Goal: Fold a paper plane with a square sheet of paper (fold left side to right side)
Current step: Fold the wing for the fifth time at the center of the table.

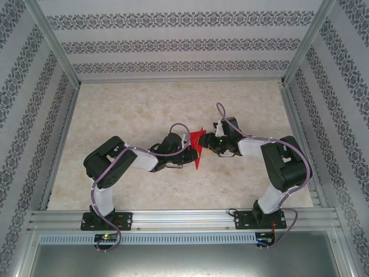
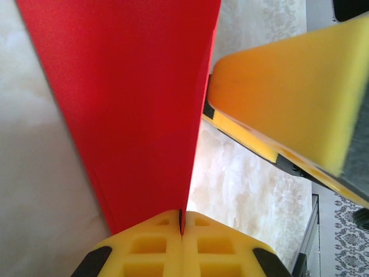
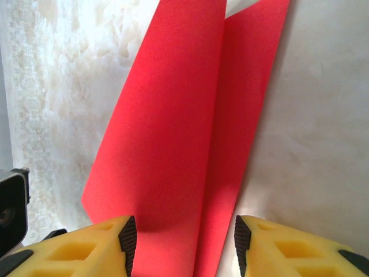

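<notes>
Gripping the red paper (image 2: pixel 132 104) from the left, the left gripper (image 2: pixel 181 224) had its two yellow pads pressed flat together, the paper's edge caught in the seam between them. From that wrist camera the paper rose away from the pads as a broad red panel, and a yellow finger (image 2: pixel 288 98) of the right gripper stood just beside its right edge.

Seen from above, both arms met near the middle of the marbled table (image 1: pixel 132 109), well apart from its edges. The paper hung between the two grippers as a narrow, creased shape, wider at its far end and tapering to a sharp tip that pointed toward the near edge.

On the right wrist camera, the right gripper (image 3: pixel 181 248) had its jaws standing apart, one finger on each side of the paper. The paper ran up from the gap between them in two long red facets joined by a straight crease, the left facet wider than the right. Whether either finger touched the paper could not be told.
</notes>
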`<action>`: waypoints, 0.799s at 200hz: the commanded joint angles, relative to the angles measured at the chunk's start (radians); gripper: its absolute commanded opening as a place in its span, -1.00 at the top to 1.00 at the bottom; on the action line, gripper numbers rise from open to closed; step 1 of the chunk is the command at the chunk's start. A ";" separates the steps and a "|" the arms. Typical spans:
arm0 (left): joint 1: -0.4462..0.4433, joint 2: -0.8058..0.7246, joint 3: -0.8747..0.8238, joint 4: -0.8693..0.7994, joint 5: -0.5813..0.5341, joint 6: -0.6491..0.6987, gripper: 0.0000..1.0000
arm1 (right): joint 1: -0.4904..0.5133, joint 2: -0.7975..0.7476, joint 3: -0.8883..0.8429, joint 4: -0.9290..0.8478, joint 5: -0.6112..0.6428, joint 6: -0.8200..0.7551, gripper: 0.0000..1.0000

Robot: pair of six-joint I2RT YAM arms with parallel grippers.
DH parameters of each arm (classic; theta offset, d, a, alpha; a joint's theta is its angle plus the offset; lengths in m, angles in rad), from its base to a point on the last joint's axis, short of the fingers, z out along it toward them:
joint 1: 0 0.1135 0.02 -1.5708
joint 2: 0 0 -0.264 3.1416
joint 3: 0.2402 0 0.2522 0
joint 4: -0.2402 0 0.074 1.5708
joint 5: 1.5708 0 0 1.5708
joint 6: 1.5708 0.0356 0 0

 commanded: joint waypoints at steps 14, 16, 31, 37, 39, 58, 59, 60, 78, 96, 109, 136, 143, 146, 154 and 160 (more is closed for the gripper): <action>0.015 0.036 -0.012 0.080 0.021 -0.039 1.00 | 0.017 0.045 0.041 -0.037 0.026 0.004 0.02; 0.015 0.038 -0.011 0.082 0.021 -0.040 1.00 | 0.017 0.046 0.043 -0.038 0.028 0.004 0.02; 0.015 0.045 -0.012 0.092 0.024 -0.046 0.98 | 0.017 0.059 0.054 -0.074 0.040 0.001 0.03; 0.015 0.047 -0.011 0.091 0.024 -0.046 0.96 | 0.018 0.065 0.059 -0.087 0.045 0.000 0.04; 0.015 0.047 -0.012 0.091 0.023 -0.046 0.95 | 0.019 0.067 0.061 -0.091 0.046 -0.001 0.04; 0.016 0.049 -0.009 0.088 0.025 -0.044 0.89 | 0.019 0.090 0.083 -0.132 0.047 -0.009 0.06; 0.016 0.051 -0.008 0.088 0.025 -0.045 0.89 | 0.020 0.092 0.084 -0.135 0.047 -0.010 0.06; 0.015 0.051 -0.008 0.088 0.026 -0.045 0.88 | 0.021 0.093 0.085 -0.137 0.047 -0.010 0.06; 0.015 0.054 -0.009 0.091 0.026 -0.044 0.82 | 0.024 0.114 0.101 -0.164 0.050 -0.013 0.07; 0.016 0.048 -0.012 0.093 0.027 -0.045 0.74 | 0.029 0.130 0.114 -0.186 0.053 -0.018 0.07; 0.015 0.041 -0.014 0.090 0.025 -0.043 0.66 | 0.031 0.139 0.120 -0.199 0.055 -0.022 0.07; 0.018 0.016 -0.023 0.074 0.018 -0.029 0.48 | 0.032 0.143 0.128 -0.214 0.064 -0.028 0.07; 0.020 0.008 -0.026 0.069 0.015 -0.024 0.45 | 0.031 0.143 0.129 -0.217 0.066 -0.028 0.07; 0.021 0.003 -0.030 0.067 0.015 -0.023 0.43 | 0.032 0.143 0.130 -0.218 0.066 -0.030 0.07; 0.025 -0.008 -0.037 0.064 0.011 -0.019 0.37 | 0.032 0.143 0.131 -0.219 0.067 -0.030 0.08; 0.028 -0.021 -0.044 0.062 0.009 -0.017 0.28 | 0.032 0.143 0.131 -0.219 0.067 -0.029 0.07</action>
